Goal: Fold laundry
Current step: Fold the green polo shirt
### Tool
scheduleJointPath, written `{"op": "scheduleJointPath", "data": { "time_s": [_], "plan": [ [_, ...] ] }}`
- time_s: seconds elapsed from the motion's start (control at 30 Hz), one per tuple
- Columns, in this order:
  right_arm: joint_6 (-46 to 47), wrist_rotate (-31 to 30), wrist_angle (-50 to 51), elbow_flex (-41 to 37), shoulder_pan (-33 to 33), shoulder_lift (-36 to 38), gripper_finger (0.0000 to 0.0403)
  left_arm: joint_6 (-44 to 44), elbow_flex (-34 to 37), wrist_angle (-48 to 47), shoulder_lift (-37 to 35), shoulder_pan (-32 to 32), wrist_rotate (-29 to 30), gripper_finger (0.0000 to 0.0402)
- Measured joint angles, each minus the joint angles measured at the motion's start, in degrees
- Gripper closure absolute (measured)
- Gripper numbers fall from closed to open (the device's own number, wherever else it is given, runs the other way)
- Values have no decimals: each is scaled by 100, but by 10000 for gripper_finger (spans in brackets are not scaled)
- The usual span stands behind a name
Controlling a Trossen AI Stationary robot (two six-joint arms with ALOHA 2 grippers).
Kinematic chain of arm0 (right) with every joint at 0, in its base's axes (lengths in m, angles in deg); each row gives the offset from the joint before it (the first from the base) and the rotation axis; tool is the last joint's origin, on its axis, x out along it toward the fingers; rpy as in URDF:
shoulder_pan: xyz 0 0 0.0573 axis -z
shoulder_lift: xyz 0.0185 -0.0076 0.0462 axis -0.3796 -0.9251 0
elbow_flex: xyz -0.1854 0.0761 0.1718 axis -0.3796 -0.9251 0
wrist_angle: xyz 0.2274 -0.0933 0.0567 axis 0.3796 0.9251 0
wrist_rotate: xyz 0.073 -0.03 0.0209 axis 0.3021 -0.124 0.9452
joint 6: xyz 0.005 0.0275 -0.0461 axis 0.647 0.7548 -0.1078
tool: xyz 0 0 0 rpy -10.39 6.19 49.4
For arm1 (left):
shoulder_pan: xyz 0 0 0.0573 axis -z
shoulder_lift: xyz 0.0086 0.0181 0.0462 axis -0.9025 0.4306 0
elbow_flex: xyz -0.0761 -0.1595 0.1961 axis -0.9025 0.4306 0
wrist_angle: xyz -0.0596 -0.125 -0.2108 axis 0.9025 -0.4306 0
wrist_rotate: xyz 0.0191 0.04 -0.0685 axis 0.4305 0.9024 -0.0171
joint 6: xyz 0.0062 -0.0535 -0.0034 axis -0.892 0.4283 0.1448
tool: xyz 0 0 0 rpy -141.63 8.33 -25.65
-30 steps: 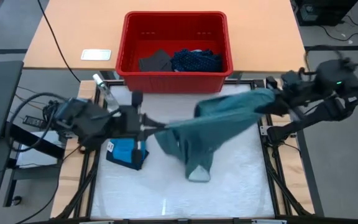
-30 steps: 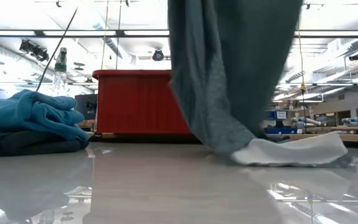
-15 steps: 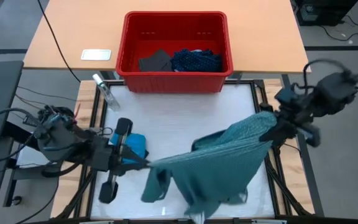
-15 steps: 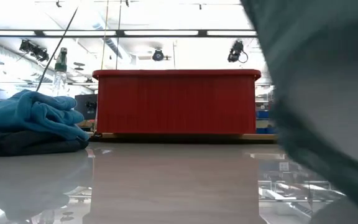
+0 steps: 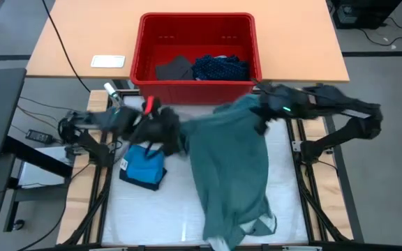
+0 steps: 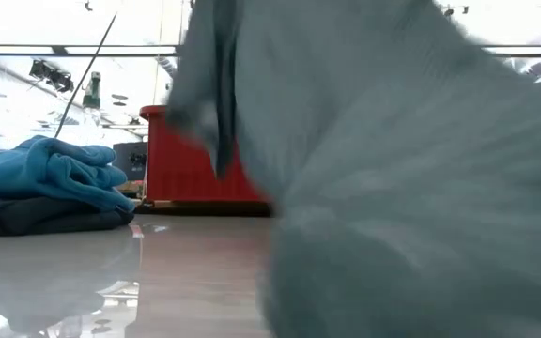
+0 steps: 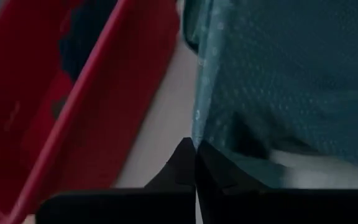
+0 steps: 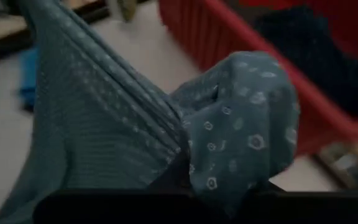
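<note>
— Grippers? 
— Left gripper (image 5: 175, 132) and right gripper (image 5: 260, 111) each clamped on the grey-green shirt (image 5: 232, 174).
— Shirt's position? 
— Centre of frame, draped down the desk (image 5: 159, 216) toward the lower edge.

shirt (image 5: 232, 164) mid-table, before bin (image 5: 196, 87); folded pile (image 5: 144, 169) left of shirt
</note>
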Motion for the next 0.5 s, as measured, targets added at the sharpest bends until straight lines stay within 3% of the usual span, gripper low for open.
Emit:
{"op": "scheduleJointPath", "data": {
  "time_s": [0.2,0.33,0.5],
  "plan": [
    [-1582,795,-1551,-950,1755,-527,320,36,1497,860,6,-1684,-752,396],
    [-1842,1241,-1539,-1060,2667,-921,247,290,2129,1174,6,-2440,-970,359],
    [-2072,1419,-1217,-1062,3114,-830,178,469,2252,1220,4,-2797,-1336,293]
  ]
}}
